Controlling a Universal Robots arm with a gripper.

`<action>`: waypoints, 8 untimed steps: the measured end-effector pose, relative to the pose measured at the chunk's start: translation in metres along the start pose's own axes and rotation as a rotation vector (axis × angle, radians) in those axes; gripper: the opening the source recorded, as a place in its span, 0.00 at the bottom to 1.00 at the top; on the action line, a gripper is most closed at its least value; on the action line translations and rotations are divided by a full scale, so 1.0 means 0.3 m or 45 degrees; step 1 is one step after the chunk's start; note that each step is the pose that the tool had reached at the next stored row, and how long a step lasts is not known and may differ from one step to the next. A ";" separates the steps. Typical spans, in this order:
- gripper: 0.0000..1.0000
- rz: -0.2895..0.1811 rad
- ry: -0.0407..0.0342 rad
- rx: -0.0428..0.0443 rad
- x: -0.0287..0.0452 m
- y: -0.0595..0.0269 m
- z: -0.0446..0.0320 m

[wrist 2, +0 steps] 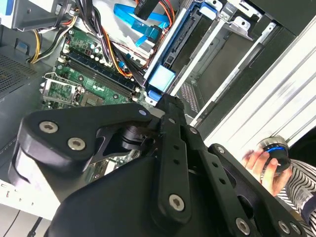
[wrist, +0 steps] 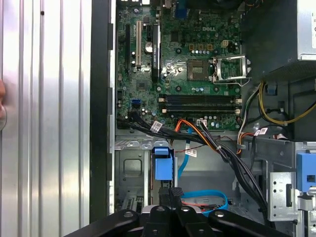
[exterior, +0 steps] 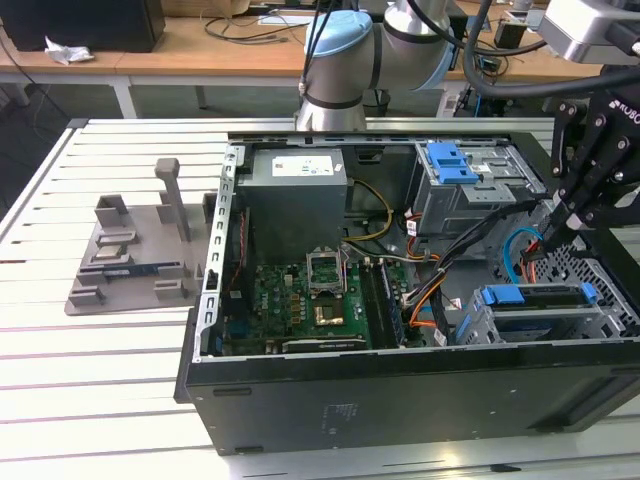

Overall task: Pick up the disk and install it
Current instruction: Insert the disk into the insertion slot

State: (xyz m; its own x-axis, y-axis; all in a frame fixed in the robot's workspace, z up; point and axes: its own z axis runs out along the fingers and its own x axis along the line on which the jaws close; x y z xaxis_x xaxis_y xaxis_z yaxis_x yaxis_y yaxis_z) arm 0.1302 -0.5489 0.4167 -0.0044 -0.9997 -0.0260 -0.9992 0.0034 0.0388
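The disk [exterior: 530, 297], edged by its blue carrier bracket, sits on edge inside the lower drive cage at the exterior view's right of the open computer case. My black gripper [exterior: 543, 240] hovers just above and behind it, fingers drawn together with nothing between them. In the second wrist view the gripper [wrist 2: 170, 101] ends right beside the blue end tab of the disk [wrist 2: 161, 78]. In the first wrist view the gripper [wrist: 172, 193] points at that same blue tab of the disk [wrist: 163, 165].
The case holds a grey power supply [exterior: 297, 195], a green motherboard [exterior: 310, 295], an upper cage with a blue latch [exterior: 450, 162] and loose cables [exterior: 440, 290]. A grey fixture [exterior: 130, 250] lies on the slatted table. A person's hand [wrist 2: 261, 160] rests outside the case.
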 end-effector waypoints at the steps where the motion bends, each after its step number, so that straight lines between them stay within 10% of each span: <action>1: 0.11 0.000 0.0000 0.000 0.000 0.000 0.000; 8: 0.11 0.000 0.0003 0.000 -0.001 0.002 -0.040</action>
State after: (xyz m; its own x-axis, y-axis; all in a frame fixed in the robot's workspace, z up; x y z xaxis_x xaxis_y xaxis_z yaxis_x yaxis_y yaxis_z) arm 0.1302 -0.5488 0.4289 -0.0044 -0.9997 -0.0258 -0.9992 0.0034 0.0388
